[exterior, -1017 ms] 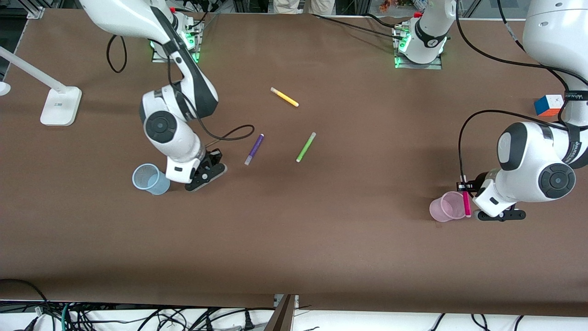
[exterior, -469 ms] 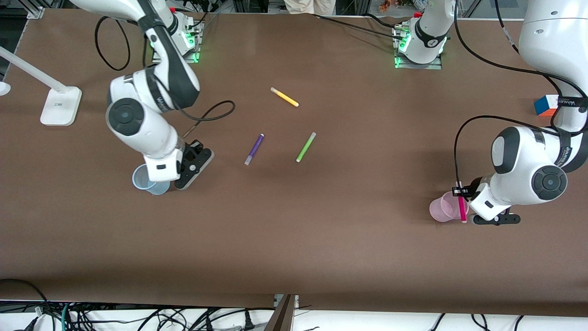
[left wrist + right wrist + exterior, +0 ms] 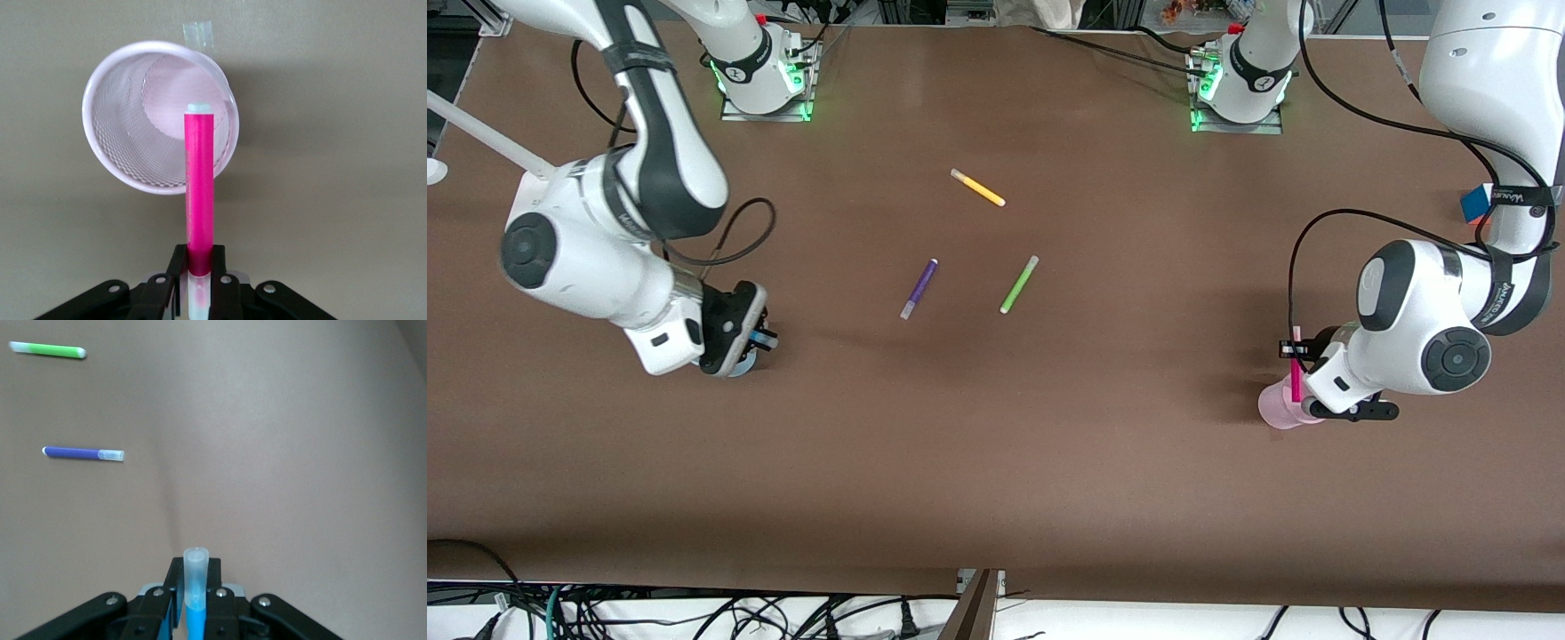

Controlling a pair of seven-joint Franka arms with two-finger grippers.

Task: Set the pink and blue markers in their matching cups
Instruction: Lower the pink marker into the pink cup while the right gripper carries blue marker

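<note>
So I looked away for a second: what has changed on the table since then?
The right gripper, shut on the blue marker, swung toward the right arm's end of the table and now covers the blue cup. The left gripper carried the pink marker over the pink cup. The purple pen, green pen and yellow pen stayed put.

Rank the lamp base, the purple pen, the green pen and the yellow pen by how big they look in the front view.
1. Lamp base, partly covered by the right arm, yet clearly largest.
2. Purple pen and green pen: alike in length, no ranking.
3. Yellow pen: slightly shorter-looking, though it lies farther from the camera.
</note>
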